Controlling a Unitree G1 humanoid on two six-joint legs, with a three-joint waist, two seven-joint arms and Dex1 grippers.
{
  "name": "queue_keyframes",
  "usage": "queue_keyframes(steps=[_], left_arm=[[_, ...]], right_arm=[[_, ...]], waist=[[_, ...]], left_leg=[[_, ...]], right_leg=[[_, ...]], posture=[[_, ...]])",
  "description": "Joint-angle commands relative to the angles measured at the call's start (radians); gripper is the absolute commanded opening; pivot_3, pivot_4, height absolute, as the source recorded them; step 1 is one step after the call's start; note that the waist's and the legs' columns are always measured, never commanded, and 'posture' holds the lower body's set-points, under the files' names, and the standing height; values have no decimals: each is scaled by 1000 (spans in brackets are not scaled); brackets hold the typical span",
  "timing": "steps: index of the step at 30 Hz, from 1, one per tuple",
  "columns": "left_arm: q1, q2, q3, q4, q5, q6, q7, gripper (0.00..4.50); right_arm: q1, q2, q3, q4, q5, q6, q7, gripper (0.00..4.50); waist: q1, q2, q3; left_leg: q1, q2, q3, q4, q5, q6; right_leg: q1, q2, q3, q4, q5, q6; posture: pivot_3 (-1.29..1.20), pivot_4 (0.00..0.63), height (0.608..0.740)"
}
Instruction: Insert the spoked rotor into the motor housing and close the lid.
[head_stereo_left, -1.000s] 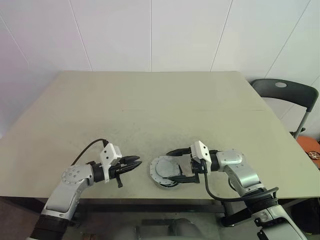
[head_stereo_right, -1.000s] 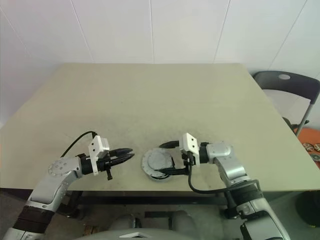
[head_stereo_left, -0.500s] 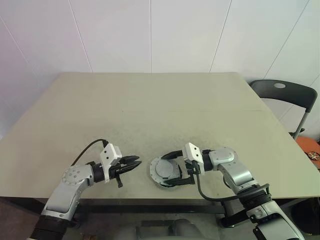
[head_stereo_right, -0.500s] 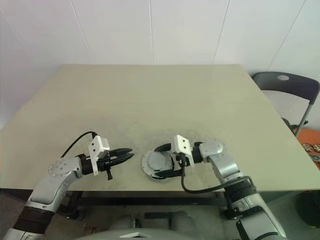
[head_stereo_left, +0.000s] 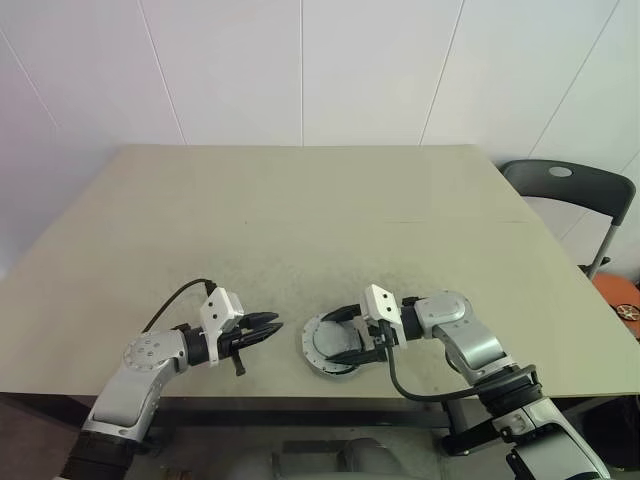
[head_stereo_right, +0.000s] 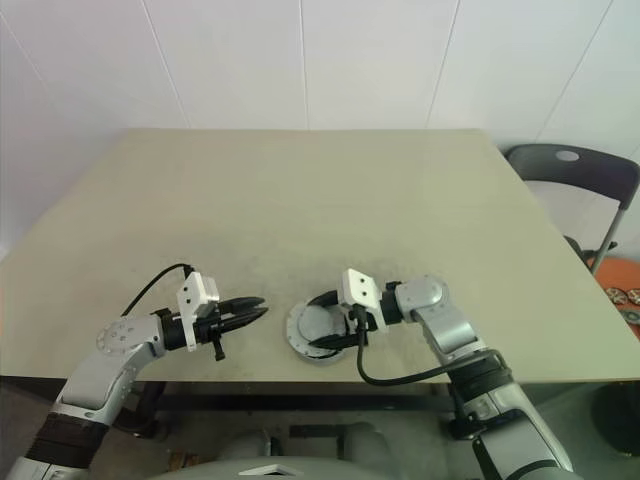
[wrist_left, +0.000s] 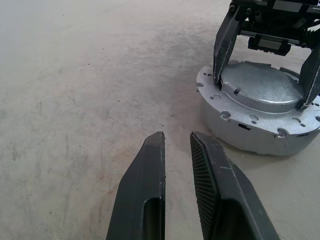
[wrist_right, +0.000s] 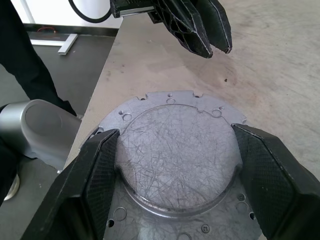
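A squat grey motor housing (head_stereo_left: 322, 363) sits near the table's front edge, and the lid (wrist_right: 180, 160), a flat grey disc with a notched rim and raised centre, lies on top of it. My right gripper (head_stereo_left: 343, 337) reaches in from the right. Its fingers (wrist_right: 95, 165) press against both sides of the lid's raised centre. My left gripper (head_stereo_left: 275, 325) hovers a short way left of the housing (wrist_left: 250, 135), slightly open and empty, pointing at it. The spoked rotor is hidden from view.
The beige table (head_stereo_left: 300, 220) stretches bare behind the housing. Its front edge runs just below both grippers. A dark folding chair (head_stereo_left: 570, 190) stands past the table's right side.
My right gripper slid left over the lid and its fingers narrowed onto the raised centre. The left gripper stayed put.
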Motion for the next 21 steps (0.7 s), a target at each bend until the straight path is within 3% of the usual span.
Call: queue_keyframes(steps=[1,12,21], left_arm=[[-9,-2,-2,-30,-1,-10,1,924],[-15,-7,-8,-22,1,-11,0,924],[-16,-8,-8,-20,0,-9,-2,924]], right_arm=[[-15,-7,-6,-31,3,3,-2,3171],[-34,-26,-56,-161,130,214,16,3171],[-42,-64,-22,-153,67,170,28,3171]], waist=[[0,0,0],[0,0,0],[0,0,0]], left_leg=[[0,0,0,0,0,0],[-1,0,0,-1,0,0],[-1,0,0,-1,0,0]], right_leg=[[0,0,0,0,0,0],[-1,0,0,0,0,0],[-1,0,0,-1,0,0]], posture=[[0,0,740],[0,0,740],[0,0,740]])
